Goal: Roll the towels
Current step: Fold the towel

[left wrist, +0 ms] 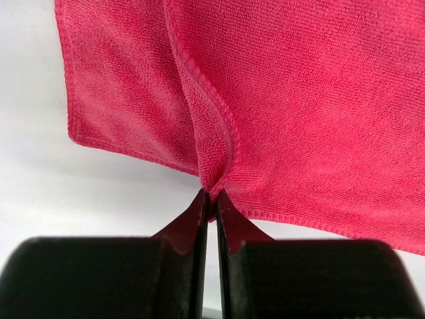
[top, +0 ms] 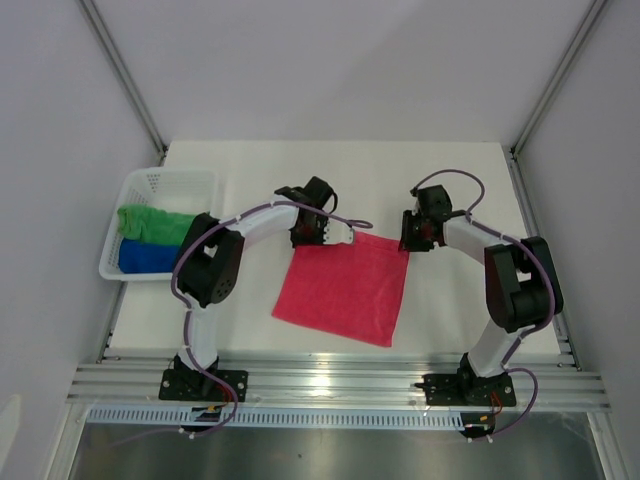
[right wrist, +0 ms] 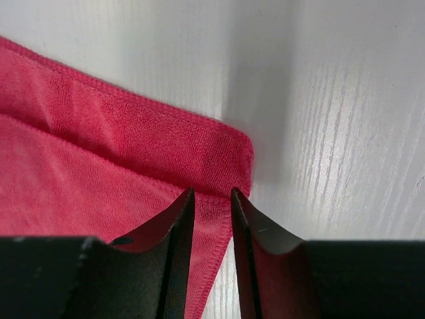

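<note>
The pink-red towel point(top: 345, 290) lies spread flat in the middle of the table, one edge toward the far side. My left gripper point(top: 335, 236) is at its far left corner. In the left wrist view the left gripper point(left wrist: 211, 197) is shut on a pinched ridge of the pink-red towel point(left wrist: 319, 100). At the far right corner, my right gripper point(top: 408, 243) has its jaws narrowly apart, around the towel's hemmed corner point(right wrist: 211, 212), and a crease runs from the tips. The green towel point(top: 155, 222) and blue towel point(top: 145, 257) lie rolled in the basket.
The white mesh basket point(top: 165, 182) stands at the table's left edge, beside the left arm's elbow. Grey walls and metal posts close in the table on the left, right and back. A metal rail runs along the near edge.
</note>
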You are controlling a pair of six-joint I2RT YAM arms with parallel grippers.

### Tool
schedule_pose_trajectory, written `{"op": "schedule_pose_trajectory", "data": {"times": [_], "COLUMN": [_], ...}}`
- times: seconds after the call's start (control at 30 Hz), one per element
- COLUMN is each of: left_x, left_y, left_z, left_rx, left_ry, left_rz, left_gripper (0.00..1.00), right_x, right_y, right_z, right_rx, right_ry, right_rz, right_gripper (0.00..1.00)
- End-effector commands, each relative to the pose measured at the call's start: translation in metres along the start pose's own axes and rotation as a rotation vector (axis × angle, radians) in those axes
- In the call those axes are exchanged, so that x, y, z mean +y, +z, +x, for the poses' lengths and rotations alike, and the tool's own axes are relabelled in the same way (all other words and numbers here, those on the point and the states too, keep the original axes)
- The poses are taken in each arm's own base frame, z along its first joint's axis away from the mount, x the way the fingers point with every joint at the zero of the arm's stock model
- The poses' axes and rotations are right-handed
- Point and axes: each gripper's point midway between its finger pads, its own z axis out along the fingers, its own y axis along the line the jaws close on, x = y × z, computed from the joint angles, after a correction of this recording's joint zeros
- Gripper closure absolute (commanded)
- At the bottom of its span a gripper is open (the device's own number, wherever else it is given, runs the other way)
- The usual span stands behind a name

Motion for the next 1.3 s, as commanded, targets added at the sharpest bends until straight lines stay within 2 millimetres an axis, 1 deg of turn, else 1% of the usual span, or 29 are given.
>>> {"op": "schedule_pose_trajectory", "data": {"times": [0.0, 0.07, 0.1, 0.2, 0.3, 0.4, 0.5, 0.57, 0.67, 0.7, 0.77, 0.8, 0.87, 0.93, 0.97, 1.0, 1.03, 1.07, 1.1, 1.13, 1.17, 1.2, 1.23, 1.27], "left_x": [0.015, 0.018, 0.020, 0.020, 0.019, 0.019, 0.019, 0.015, 0.013, 0.009, 0.010, 0.010, 0.011, 0.019, 0.025, 0.033, 0.032, 0.036, 0.032, 0.034, 0.033, 0.030, 0.033, 0.031], "left_y": [-0.013, -0.012, -0.011, -0.012, -0.015, -0.017, -0.014, -0.012, -0.009, -0.007, -0.011, -0.014, -0.021, -0.024, -0.022, -0.024, -0.016, -0.016, -0.013, -0.012, -0.007, -0.006, -0.006, -0.002], "left_z": [-0.012, -0.010, -0.009, -0.006, -0.001, 0.002, 0.006, 0.006, 0.005, 0.006, 0.003, 0.001, -0.004, -0.006, -0.005, -0.008, -0.006, -0.007, -0.005, -0.007, -0.007, -0.007, -0.008, -0.007], "left_rx": [-0.061, -0.053, -0.048, -0.043, -0.054, -0.072, -0.072, -0.075, -0.074, -0.070, -0.084, -0.096, -0.120, -0.128, -0.121, -0.126, -0.110, -0.108, -0.094, -0.093, -0.088, -0.083, -0.084, -0.076], "left_ry": [-0.048, -0.066, -0.077, -0.116, -0.162, -0.224, -0.262, -0.278, -0.284, -0.283, -0.265, -0.254, -0.230, -0.218, -0.217, -0.216, -0.220, -0.220, -0.226, -0.227, -0.229, -0.231, -0.230, -0.233], "left_rz": [-0.036, -0.037, -0.036, -0.017, -0.008, 0.004, 0.018, 0.040, 0.058, 0.070, 0.074, 0.076, 0.073, 0.046, 0.025, 0.006, 0.021, 0.020, 0.040, 0.047, 0.066, 0.086, 0.078, 0.086], "left_gripper": [0.92, 0.95, 0.99, 0.99, 0.92, 0.72, 0.72, 0.75, 0.73, 0.69, 0.62, 0.55, 0.50, 0.45, 0.45, 0.45, 0.45, 0.45, 0.46, 0.46, 0.47, 0.47, 0.47, 0.48], "right_x": [0.016, 0.016, 0.016, 0.018, 0.021, 0.023, 0.023, 0.022, 0.018, 0.018, 0.019, 0.018, 0.020, 0.017, 0.015, 0.014, 0.013, 0.013, 0.013, 0.013, 0.014, 0.014, 0.014, 0.014], "right_y": [-0.016, -0.014, -0.012, -0.011, -0.010, -0.004, 0.002, 0.003, 0.005, 0.005, 0.005, 0.005, 0.003, 0.004, 0.004, 0.006, 0.007, 0.008, 0.008, 0.010, 0.011, 0.011, 0.012, 0.012], "right_z": [-0.019, -0.015, -0.013, -0.009, -0.008, -0.001, 0.006, 0.008, 0.010, 0.009, 0.007, 0.007, 0.003, 0.003, 0.001, 0.004, 0.004, 0.005, 0.006, 0.008, 0.009, 0.010, 0.011, 0.011], "right_rx": [-0.081, -0.067, -0.060, -0.050, -0.049, -0.016, 0.011, 0.018, 0.027, 0.023, 0.018, 0.019, 0.013, 0.021, 0.019, 0.029, 0.032, 0.035, 0.038, 0.047, 0.048, 0.051, 0.054, 0.054], "right_ry": [-0.052, -0.053, -0.057, -0.075, -0.105, -0.118, -0.118, -0.119, -0.115, -0.117, -0.122, -0.126, -0.141, -0.154, -0.156, -0.157, -0.161, -0.163, -0.162, -0.163, -0.163, -0.162, -0.162, -0.159], "right_rz": [-0.077, -0.082, -0.084, -0.083, -0.077, -0.072, -0.080, -0.075, -0.054, -0.051, -0.050, -0.046, -0.042, -0.020, -0.013, -0.007, -0.007, -0.006, -0.008, -0.012, -0.015, -0.018, -0.018, -0.018], "right_gripper": [0.66, 0.66, 0.65, 0.63, 0.62, 0.64, 0.64, 0.65, 0.66, 0.66, 0.66, 0.66, 0.66, 0.66, 0.66, 0.67, 0.67, 0.68, 0.69, 0.69, 0.70, 0.70, 0.71, 0.75]}}
